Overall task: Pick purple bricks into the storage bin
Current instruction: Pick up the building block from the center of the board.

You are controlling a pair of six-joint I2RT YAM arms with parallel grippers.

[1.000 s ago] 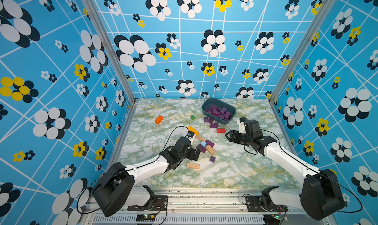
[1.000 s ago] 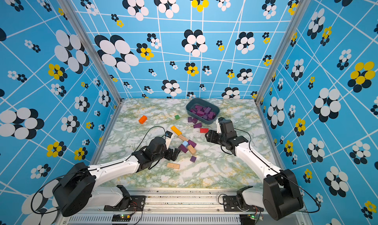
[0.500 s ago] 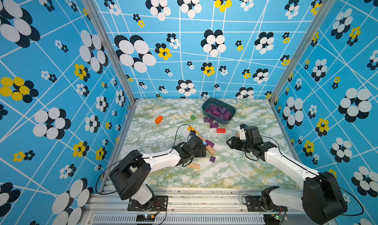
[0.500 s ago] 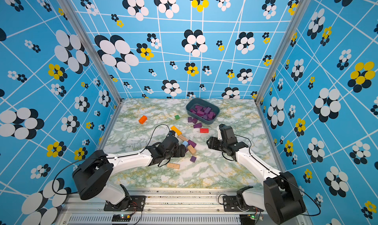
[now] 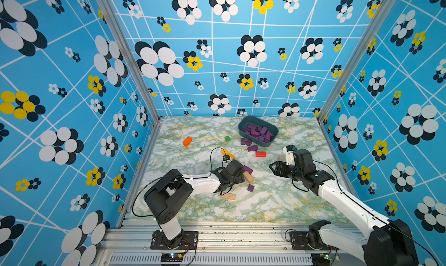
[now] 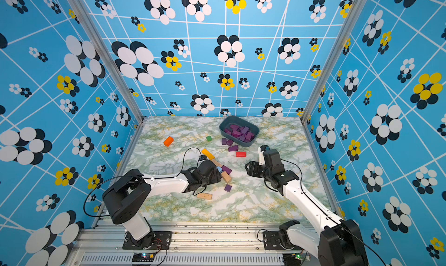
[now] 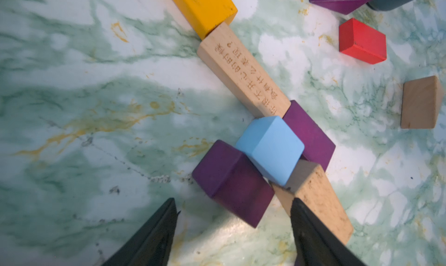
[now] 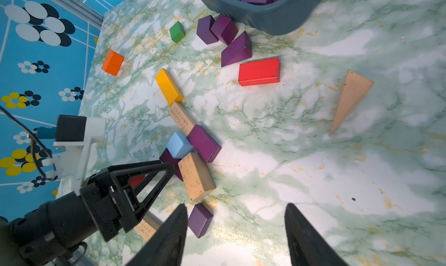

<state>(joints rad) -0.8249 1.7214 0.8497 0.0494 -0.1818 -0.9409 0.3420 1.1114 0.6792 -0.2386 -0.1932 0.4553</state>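
Purple brick (image 7: pixel 231 182): on the table, touching blue cube (image 7: pixel 270 148) and tan bar (image 7: pixel 318 199). Centre the jaws on the brick alone, clear of the bar, before closing.
Left gripper (image 7: pixel 233 199): jaws apart, brick's near end between them, nothing held.
Right gripper (image 8: pixel 236 205): jaws apart, empty.
Bin (image 8: pixel 277 20): well beyond cube.

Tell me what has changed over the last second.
The left gripper moved forward and down; its open jaws now stand on either side of a purple brick, not yet clamped on it. The right gripper pulled back from near the storage bin toward the robot, open and empty. Nothing was grasped or released. The bin, the red block and the orange block lie as before.
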